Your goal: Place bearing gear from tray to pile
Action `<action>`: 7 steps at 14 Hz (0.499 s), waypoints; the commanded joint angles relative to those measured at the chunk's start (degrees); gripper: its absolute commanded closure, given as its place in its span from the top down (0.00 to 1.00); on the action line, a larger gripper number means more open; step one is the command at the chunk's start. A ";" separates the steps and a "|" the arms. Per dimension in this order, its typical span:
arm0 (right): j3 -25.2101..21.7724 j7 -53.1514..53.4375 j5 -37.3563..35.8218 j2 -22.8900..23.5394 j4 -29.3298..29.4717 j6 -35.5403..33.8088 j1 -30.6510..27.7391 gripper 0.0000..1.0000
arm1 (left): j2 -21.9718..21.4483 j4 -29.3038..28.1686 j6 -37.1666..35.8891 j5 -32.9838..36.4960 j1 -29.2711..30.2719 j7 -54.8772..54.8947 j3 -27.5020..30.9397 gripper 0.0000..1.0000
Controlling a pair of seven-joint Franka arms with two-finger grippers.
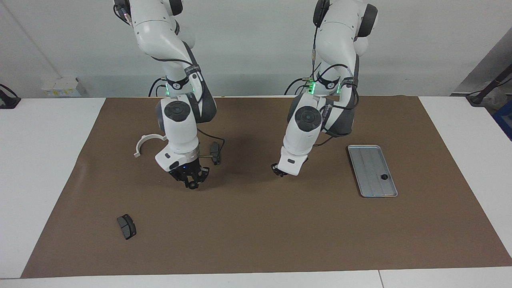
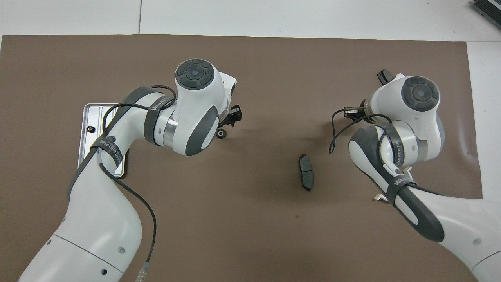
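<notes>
Two arms are out over the brown mat [image 1: 256,232]; neither is waiting.

Nearest the robots, toward the right arm's end, lies the white bracket [image 1: 146,141], flat on the mat. One pad [image 1: 215,152] lies a little farther out.

Toward the left arm's end sits the tray [image 1: 370,158], lengthwise away from the robots. One tray gear [image 1: 384,176] rests in it, close to the outer side rim.

Left gripper [image 1: 275,169] hangs over bare mat around mid-table, well apart from the tray. In the overhead view a small black gear [image 2: 222,134] shows right at its tips. Whether the jaws are open or shut, and whether this gear is gripped or free, cannot be told.

Right gripper [image 1: 192,182] hangs low over the mat between the two pads, pointing down. Its jaws are closed on a dark round part [image 1: 193,185], which sits between the fingertips, clear of the bracket and both pads.

Farthest out, toward the right arm's end, a second pad [image 1: 127,226] lies alone on the mat.
</notes>
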 commanded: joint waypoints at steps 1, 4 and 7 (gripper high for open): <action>0.95 -4.15 3.35 -0.58 -1.61 1.59 -2.56 0.00 | -1.18 -0.18 0.20 0.12 0.20 0.28 1.25 1.00; 1.04 -7.14 4.76 0.82 -0.21 2.30 -6.15 0.00 | -2.33 -0.09 -0.06 0.56 4.93 3.25 1.51 1.00; 0.95 -8.03 5.90 2.06 0.68 4.06 -7.40 0.00 | -3.21 -0.18 -1.47 0.47 11.43 13.52 1.51 1.00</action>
